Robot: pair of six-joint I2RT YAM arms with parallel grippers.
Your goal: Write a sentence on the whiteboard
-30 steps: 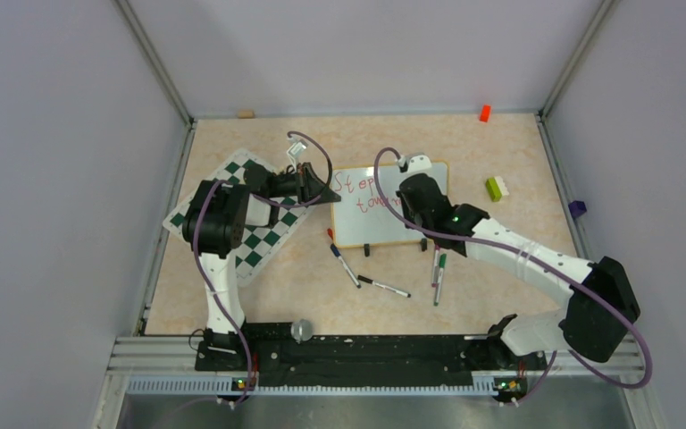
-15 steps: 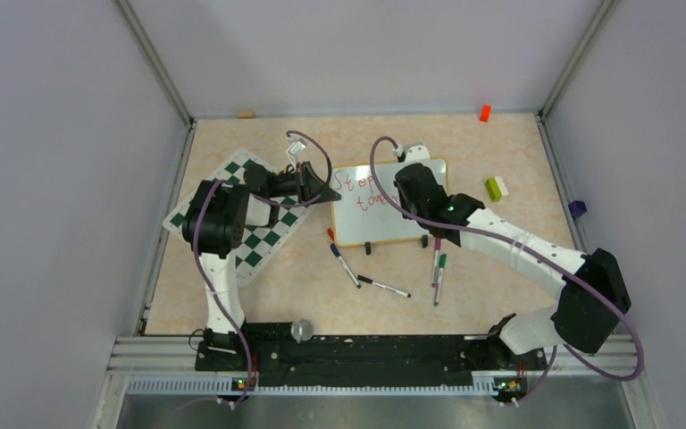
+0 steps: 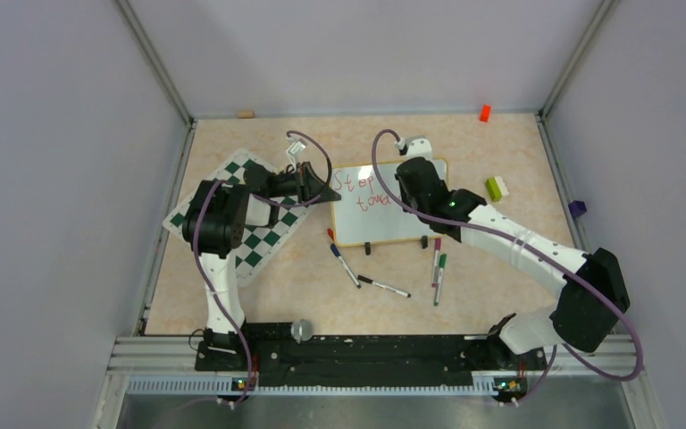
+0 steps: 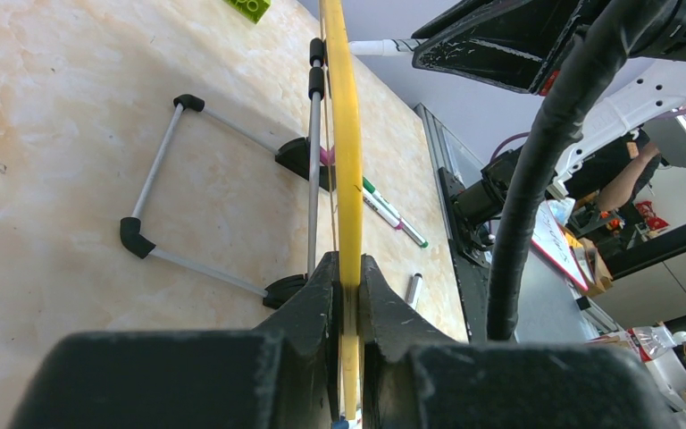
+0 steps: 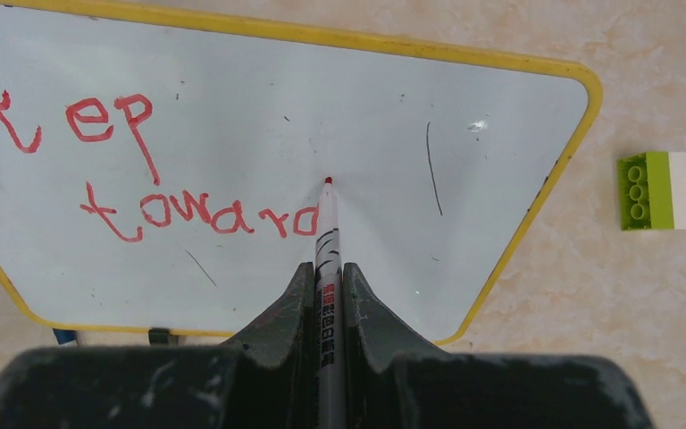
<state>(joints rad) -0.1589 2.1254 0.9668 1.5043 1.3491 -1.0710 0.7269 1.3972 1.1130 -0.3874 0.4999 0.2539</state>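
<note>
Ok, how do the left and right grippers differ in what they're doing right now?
The left gripper is shut on the yellow frame of the whiteboard; the right gripper is shut on a red marker. The left grips the board from its side edge; the right sits over its face, marker tip just past the last written word of the sentence. Both are closed on something.

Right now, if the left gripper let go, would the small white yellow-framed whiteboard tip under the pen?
Likely it would slide or tip: the whiteboard looks thin and light, resting on a slim wire stand. The left gripper clamps its yellow edge, probably steadying it.
</note>
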